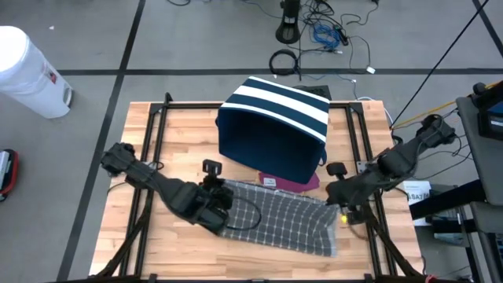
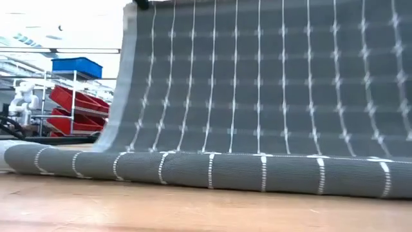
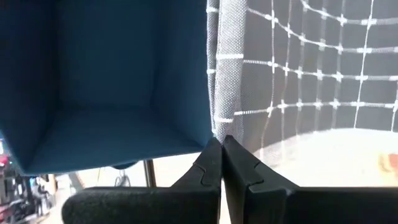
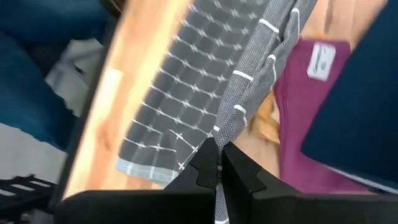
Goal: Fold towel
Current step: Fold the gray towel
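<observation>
A grey towel (image 1: 279, 220) with a white grid lies across the table's near middle. In the low view, the towel (image 2: 270, 77) rises like a sheet, and its lower part (image 2: 212, 171) rests on the wood in a rounded fold. My left gripper (image 1: 223, 198) is shut on the towel at its left end. My right gripper (image 1: 335, 203) is shut on the towel at its right end. Just behind the towel stands a navy bin (image 1: 275, 126) with white stripes. My left gripper pinches the towel's hemmed edge (image 3: 219, 127) between its two shut fingers (image 3: 208, 168), slanting down. The cloth hangs beyond the fingers, spread flat. My right gripper pinches a bunched edge of the towel (image 4: 219, 127) between its shut fingers (image 4: 239, 168), slanting down from above. The rest of the towel (image 4: 168, 118) trails slack onto the table.
A maroon cloth (image 1: 292, 182) with a white label lies between the bin and the towel. The black frame rails (image 1: 149, 157) run along the table's sides. A white bucket (image 1: 27, 71) stands on the floor at far left.
</observation>
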